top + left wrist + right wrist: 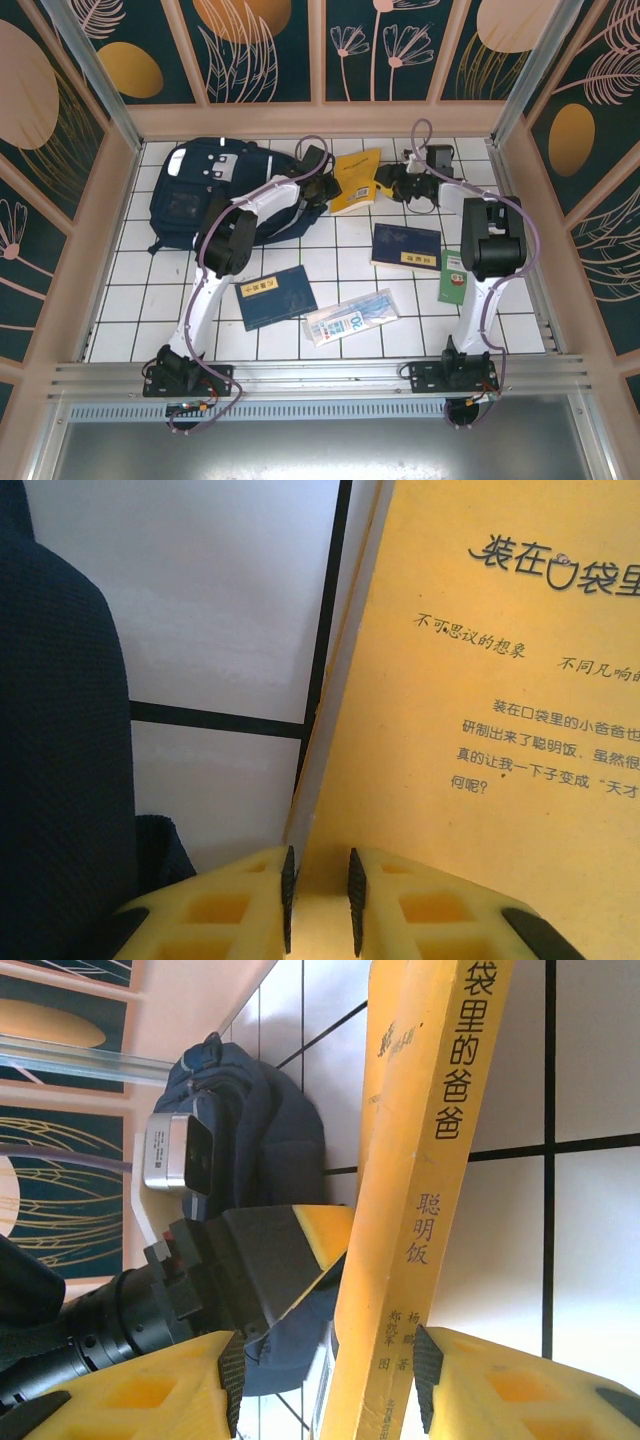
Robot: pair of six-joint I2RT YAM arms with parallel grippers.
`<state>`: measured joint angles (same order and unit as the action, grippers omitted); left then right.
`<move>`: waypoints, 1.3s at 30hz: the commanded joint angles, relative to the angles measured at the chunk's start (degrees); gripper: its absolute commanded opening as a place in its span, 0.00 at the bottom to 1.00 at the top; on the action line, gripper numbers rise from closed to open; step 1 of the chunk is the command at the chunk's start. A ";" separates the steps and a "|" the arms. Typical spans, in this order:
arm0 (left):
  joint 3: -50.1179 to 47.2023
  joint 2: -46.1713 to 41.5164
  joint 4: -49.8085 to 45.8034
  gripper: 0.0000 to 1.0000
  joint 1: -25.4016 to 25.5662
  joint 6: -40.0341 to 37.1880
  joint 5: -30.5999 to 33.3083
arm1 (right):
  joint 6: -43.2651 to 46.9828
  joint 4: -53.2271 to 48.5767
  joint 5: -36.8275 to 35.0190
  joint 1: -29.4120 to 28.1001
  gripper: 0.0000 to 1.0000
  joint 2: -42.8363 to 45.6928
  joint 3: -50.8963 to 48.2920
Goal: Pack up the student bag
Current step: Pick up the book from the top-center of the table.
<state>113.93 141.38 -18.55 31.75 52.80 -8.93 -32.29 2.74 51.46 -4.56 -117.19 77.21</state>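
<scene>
Nearest the lens, the right gripper (330,1375) straddles the spine of the yellow book (420,1160), which stands tilted on edge. One black pad (428,1375) lies against the spine and the other stands off with a gap, so the jaws are partly open and not clamped. The left gripper (320,895) has its two pads nearly together, straddling the edge of the same book's back cover. Printed Chinese text is legible on that cover. From above, the yellow book (355,180) sits near the far edge of the tiled table (340,250), about mid-width, with the two grippers meeting at it from either side. The student bag (200,195) – a dark navy backpack with white stripes – lies flat in the far left corner, just beside the book; whether it is open I cannot tell. A blue book (275,297) lies left of centre towards the near edge. A plastic-wrapped packet (350,317) lies just right of it. A navy book (406,245) lies right of centre. A green booklet (453,277) lies towards the right edge – partly under the right arm.
</scene>
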 commanded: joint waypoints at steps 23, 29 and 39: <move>-3.27 2.29 -2.46 0.24 2.13 -0.82 -5.57 | 0.81 -3.25 -1.93 -4.86 0.31 -4.33 6.74; -1.76 0.56 -3.80 0.24 1.81 -1.49 -5.32 | 2.31 -5.26 -3.96 -4.11 0.00 -2.08 5.51; 0.10 -11.84 -11.12 0.32 1.53 -12.02 2.92 | -0.51 -1.22 -5.98 -3.62 0.00 6.58 -1.13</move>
<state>113.23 136.11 -24.10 33.21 46.41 -9.87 -32.16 -3.20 45.39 -8.45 -116.95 77.12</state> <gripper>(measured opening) 0.312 0.185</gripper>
